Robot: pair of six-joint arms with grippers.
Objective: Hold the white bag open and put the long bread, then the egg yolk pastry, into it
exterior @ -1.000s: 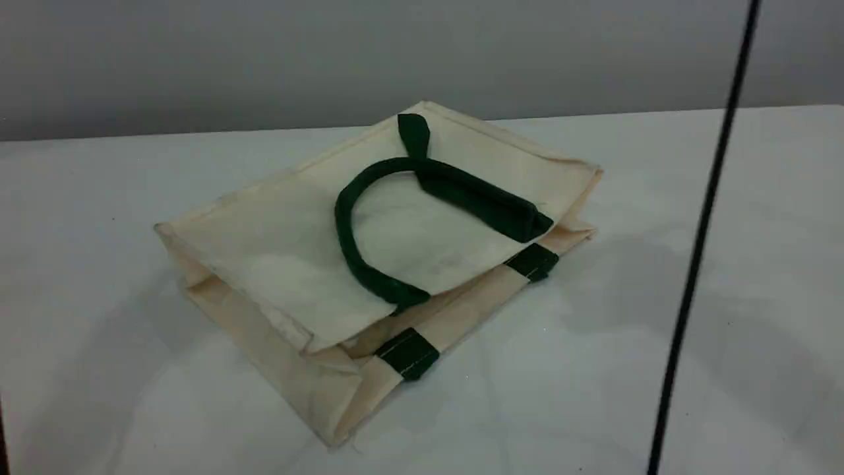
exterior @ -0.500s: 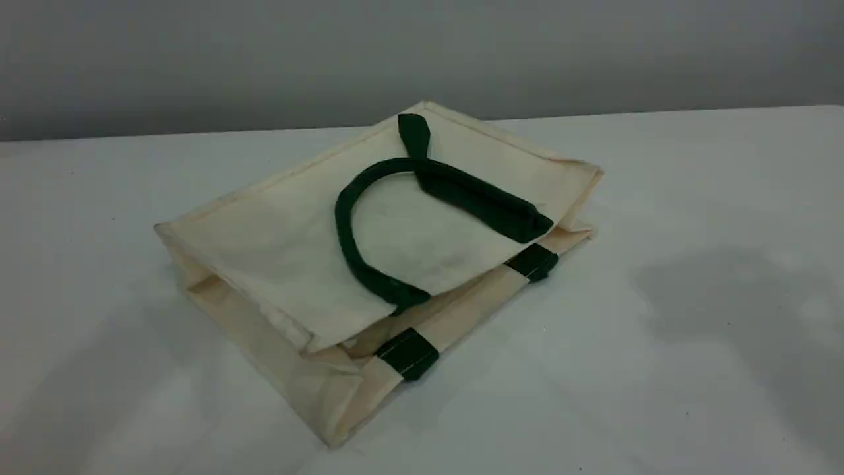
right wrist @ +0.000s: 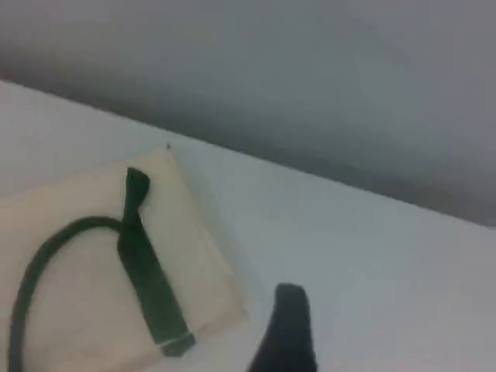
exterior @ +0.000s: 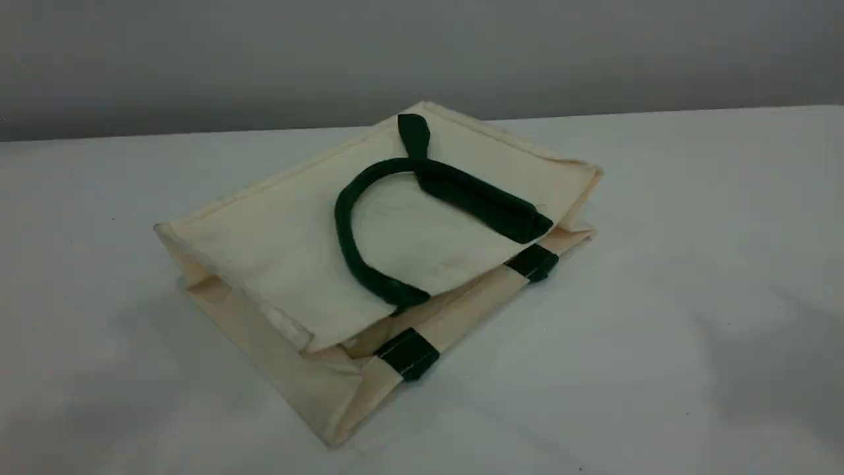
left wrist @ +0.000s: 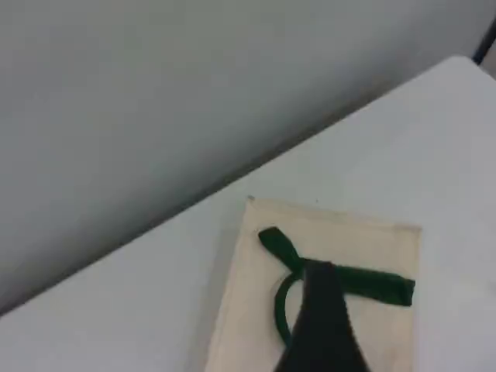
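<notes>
The white bag point(exterior: 277, 244) lies flat and collapsed on the table, its mouth facing the front right. One dark green handle point(exterior: 344, 237) is curled on top of it. The bag point(left wrist: 248, 310) also fills the lower middle of the left wrist view, where my left gripper's dark fingertip point(left wrist: 322, 318) hangs above the handle, well clear of the cloth. The right wrist view has the bag point(right wrist: 198, 256) at lower left, with my right gripper's fingertip point(right wrist: 288, 325) over bare table beside the bag's corner. Neither fingertip has anything against it. The long bread and the egg yolk pastry are out of view.
The pale table point(exterior: 692, 231) runs back to a grey wall point(exterior: 422, 53). Soft shadows lie on the table at the right and at the left front. Green tabs point(exterior: 409, 353) mark the bag's lower edge.
A thin dark line that crossed the right side of the scene view a second ago is gone. The shadows on the table have shifted and faded. The bag has not moved.
</notes>
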